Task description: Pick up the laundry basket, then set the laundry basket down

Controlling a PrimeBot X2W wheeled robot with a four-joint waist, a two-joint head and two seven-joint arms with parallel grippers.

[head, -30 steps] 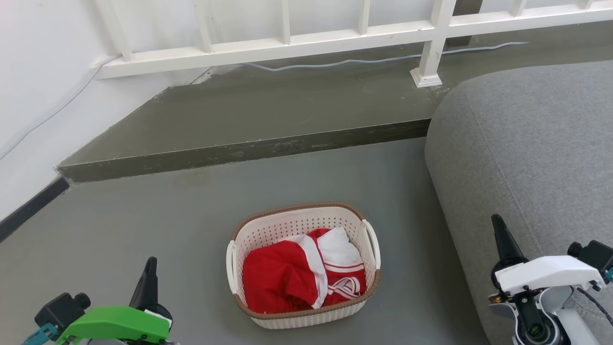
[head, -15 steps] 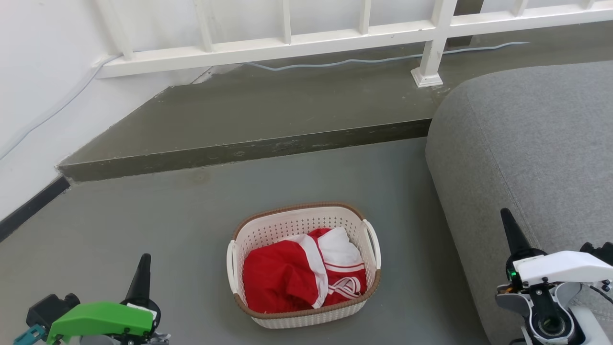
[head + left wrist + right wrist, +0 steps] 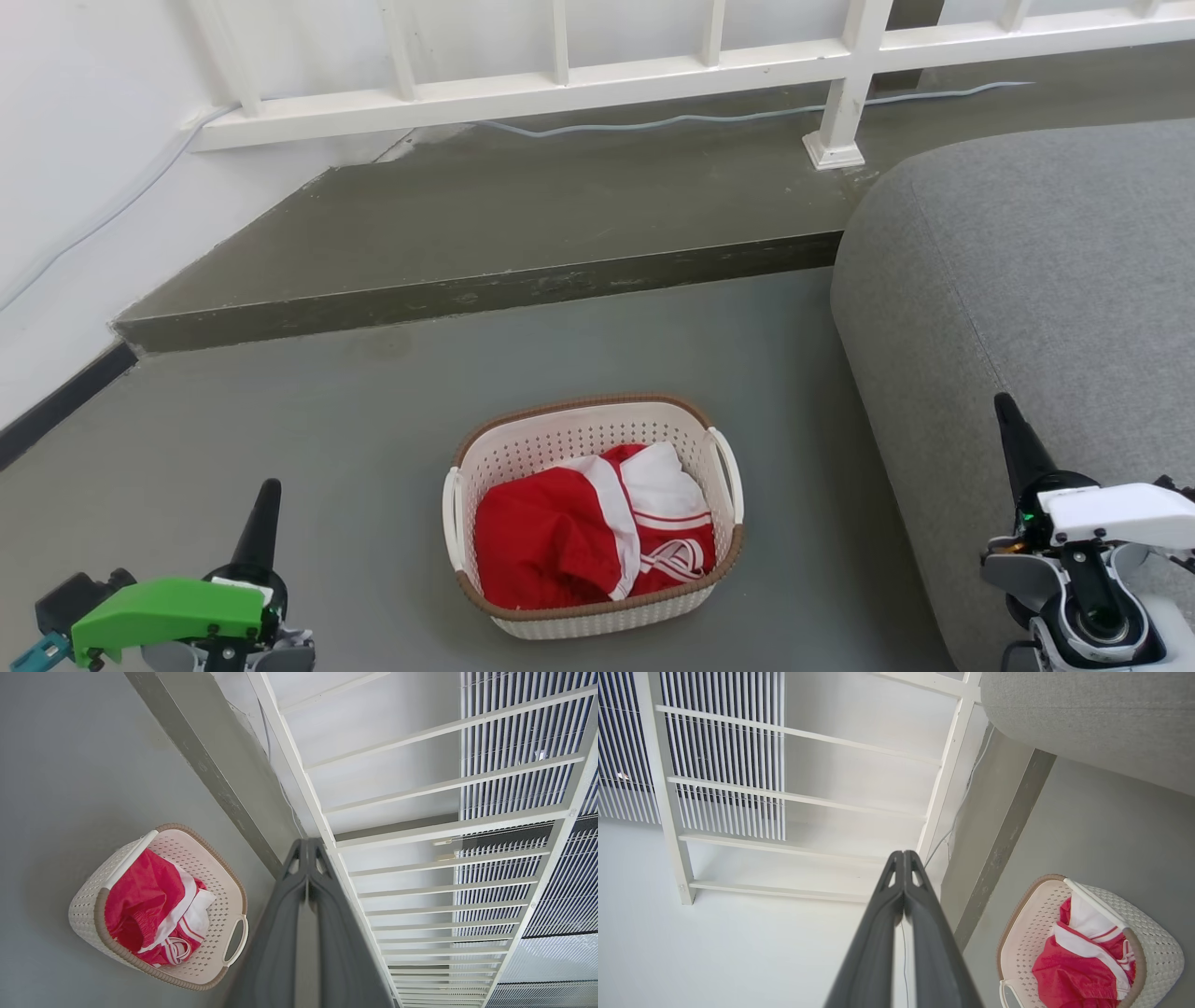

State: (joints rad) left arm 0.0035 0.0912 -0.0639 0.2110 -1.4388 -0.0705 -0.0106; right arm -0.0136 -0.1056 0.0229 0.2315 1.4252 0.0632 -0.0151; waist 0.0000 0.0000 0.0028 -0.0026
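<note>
Bright, even, diffuse light filling all views. White wall (image 3: 738, 952) and railing (image 3: 420, 830) washing out near-white in wrist views. Soft faint shadow lying on floor (image 3: 280, 420) around laundry basket (image 3: 560, 446). Head view reading sharp, basket perforations resolving cleanly. Wrist views bending straight lines toward edges; left gripper (image 3: 307, 843), right gripper (image 3: 903, 855) blurring softly at bottom edge.

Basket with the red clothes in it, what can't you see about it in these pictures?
- Head view: the red and white clothes cover the floor of the laundry basket, so anything lying under them is hidden.
- Right wrist view: the picture's bottom edge cuts off the basket's near end.
- Every view: the clothes are crumpled in a heap, so what sort of garment they are cannot be told.
</note>
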